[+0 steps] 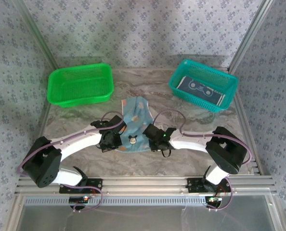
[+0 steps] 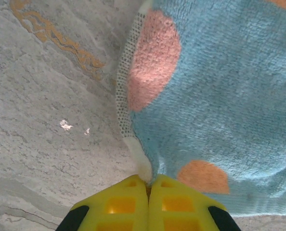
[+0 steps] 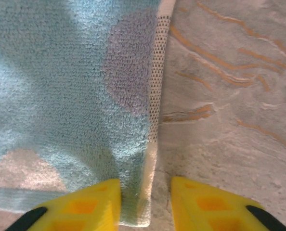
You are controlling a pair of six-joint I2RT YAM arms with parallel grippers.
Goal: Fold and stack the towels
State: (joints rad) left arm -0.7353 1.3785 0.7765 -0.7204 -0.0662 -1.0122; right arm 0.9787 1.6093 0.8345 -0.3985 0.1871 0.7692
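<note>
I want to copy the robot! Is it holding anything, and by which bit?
The left gripper pinches the towel by its white hem, jaws shut. The right gripper straddles the opposite edge, jaws open, gripping nothing.

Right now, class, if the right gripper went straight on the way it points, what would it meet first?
Most likely the towel: its hemmed edge lies straight ahead of the open right gripper, with the marbled table just beside it. Depth is unclear.

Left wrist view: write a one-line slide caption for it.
Left gripper shut on the white-trimmed edge of the blue towel, marbled table alongside.
</note>
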